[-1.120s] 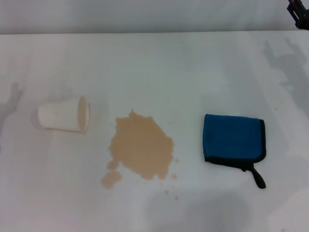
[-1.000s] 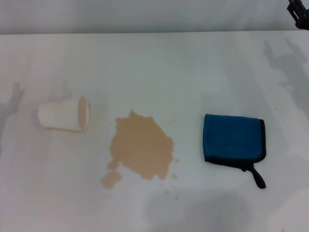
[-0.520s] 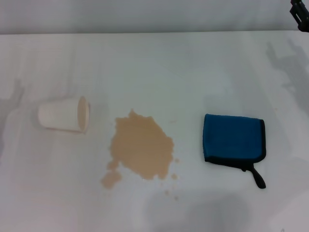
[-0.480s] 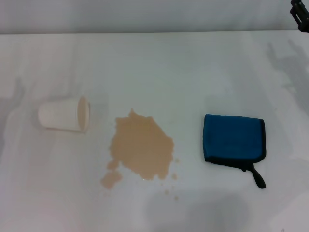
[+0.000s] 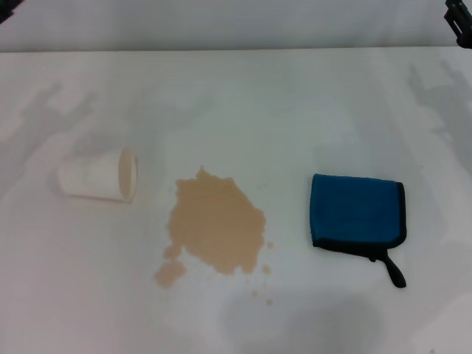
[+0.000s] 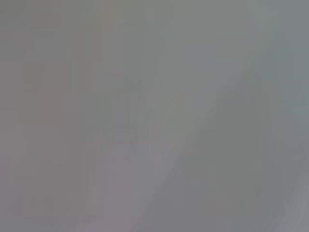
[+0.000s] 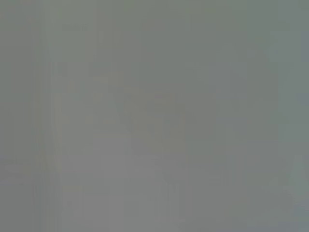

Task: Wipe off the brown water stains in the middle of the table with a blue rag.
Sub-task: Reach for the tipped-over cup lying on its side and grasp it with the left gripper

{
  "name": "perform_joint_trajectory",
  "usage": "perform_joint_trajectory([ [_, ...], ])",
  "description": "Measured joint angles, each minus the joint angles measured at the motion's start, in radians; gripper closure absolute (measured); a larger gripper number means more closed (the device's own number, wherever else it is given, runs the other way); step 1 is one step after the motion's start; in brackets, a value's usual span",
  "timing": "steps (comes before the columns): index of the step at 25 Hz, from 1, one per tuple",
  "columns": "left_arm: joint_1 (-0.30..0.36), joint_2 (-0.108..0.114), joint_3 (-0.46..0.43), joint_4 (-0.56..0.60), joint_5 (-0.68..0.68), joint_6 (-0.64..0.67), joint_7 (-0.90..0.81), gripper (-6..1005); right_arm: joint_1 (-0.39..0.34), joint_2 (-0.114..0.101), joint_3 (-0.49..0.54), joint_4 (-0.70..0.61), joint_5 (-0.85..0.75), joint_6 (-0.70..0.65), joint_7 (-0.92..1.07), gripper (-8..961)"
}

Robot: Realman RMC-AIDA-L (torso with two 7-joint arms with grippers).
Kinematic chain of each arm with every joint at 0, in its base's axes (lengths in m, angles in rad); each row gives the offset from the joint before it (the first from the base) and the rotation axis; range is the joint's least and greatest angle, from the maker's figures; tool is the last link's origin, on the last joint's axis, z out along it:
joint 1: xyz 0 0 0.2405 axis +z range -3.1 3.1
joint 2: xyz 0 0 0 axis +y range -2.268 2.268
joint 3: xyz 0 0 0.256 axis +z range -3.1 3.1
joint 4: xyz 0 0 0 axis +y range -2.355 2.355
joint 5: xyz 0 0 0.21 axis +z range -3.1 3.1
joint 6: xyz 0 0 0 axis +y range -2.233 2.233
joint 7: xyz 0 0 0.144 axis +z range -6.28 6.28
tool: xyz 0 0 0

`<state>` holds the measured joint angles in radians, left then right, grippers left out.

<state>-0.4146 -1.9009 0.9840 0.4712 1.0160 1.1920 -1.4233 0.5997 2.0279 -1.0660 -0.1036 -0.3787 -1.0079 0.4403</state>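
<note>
From the head view we see the brown water stains (image 5: 215,227) mid-counter (image 5: 243,110), the blue rag (image 5: 357,212) lying flat well to their right, and a tipped paper cup (image 5: 99,175) to their left. The right gripper (image 5: 459,21) and left gripper (image 5: 6,9) barely peek in at the far corners; we cannot tell their jaws' state. Both wrist views show only grey blur.

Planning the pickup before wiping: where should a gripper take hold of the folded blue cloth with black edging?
Judging from the head view, come straight down on the folded blue cloth with black edging. It lies flat on the white table, so pinch across its black-edged right border, near the loop tail.
</note>
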Motion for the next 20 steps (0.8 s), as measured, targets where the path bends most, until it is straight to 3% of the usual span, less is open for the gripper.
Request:
perform_joint_trajectory([
  [7,0.037,0.055,0.000,0.310,0.332,0.066,-0.200,113,-0.008,0.000,-0.001,-0.001,0.000,-0.010,0.000,276],
  [10,0.030,0.093,-0.001,0.404,0.461,0.138,-0.249,114,-0.010,0.000,-0.002,-0.001,0.000,-0.013,0.000,276],
  [13,-0.012,0.145,-0.001,0.476,0.644,0.244,-0.258,114,-0.010,0.000,-0.001,-0.001,0.000,-0.013,0.000,277],
  [16,-0.073,0.160,-0.006,0.544,0.881,0.366,-0.262,115,-0.011,0.000,-0.002,-0.001,-0.001,-0.013,0.000,277],
  [20,-0.133,0.152,-0.018,0.624,1.076,0.440,-0.250,115,-0.009,0.000,-0.007,-0.001,-0.006,-0.008,0.000,277],
])
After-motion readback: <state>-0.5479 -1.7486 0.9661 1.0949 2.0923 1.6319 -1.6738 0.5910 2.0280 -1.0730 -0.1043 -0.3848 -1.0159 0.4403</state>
